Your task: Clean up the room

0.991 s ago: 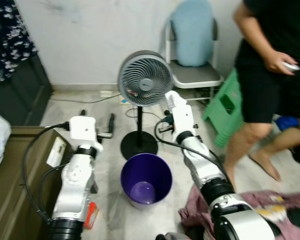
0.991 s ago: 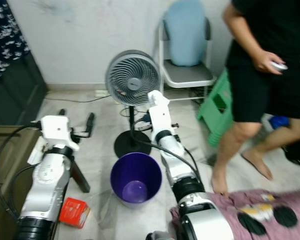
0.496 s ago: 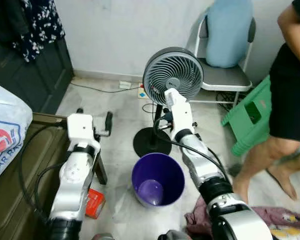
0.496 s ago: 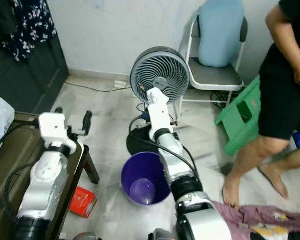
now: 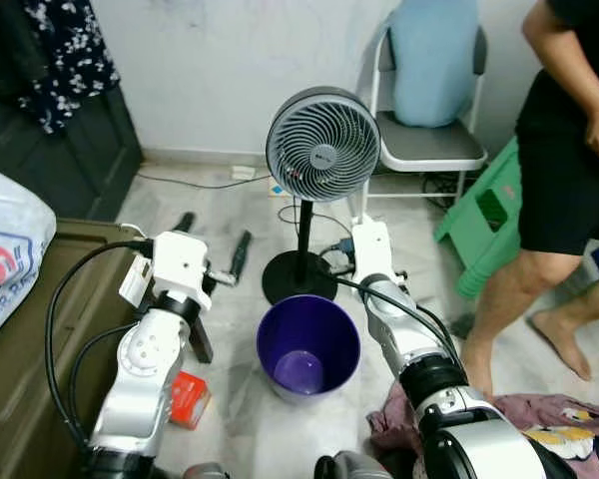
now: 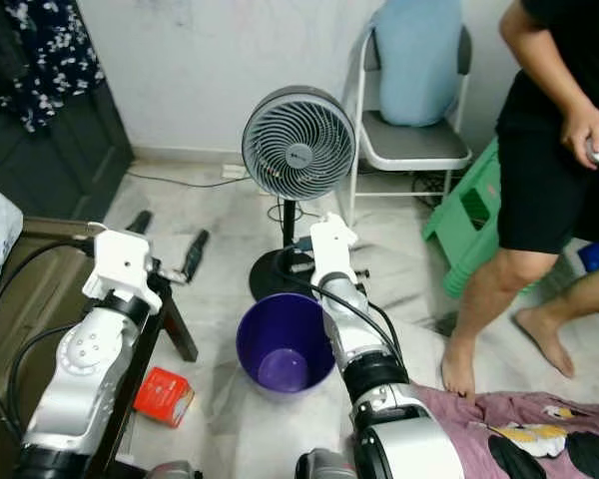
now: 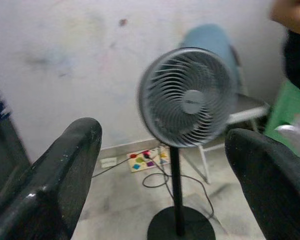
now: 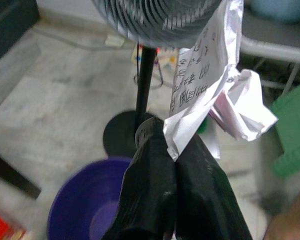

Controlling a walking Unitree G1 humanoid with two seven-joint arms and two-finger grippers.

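Observation:
A purple bin (image 5: 307, 344) stands empty on the floor between my arms, just in front of a grey pedestal fan (image 5: 316, 145). In the right wrist view my right gripper (image 8: 172, 137) is shut on a crumpled white printed paper (image 8: 210, 85), held above the bin's far rim (image 8: 85, 172) near the fan's pole. My right arm (image 5: 379, 289) reaches down beside the bin. At the left of the bin, my left gripper (image 5: 215, 238) is open and holds nothing. Its fingers (image 7: 55, 175) stand wide apart and point toward the fan.
A small red box (image 5: 188, 399) lies on the floor by a dark low table (image 5: 40, 329) at the left. A person (image 5: 569, 150) stands at the right by a green stool (image 5: 484, 215) and a chair (image 5: 424, 140). Patterned cloth (image 5: 539, 419) lies at the lower right.
The camera has shifted. My right arm has come down from in front of the fan's head to near its base, over the bin. The person still stands in the same place.

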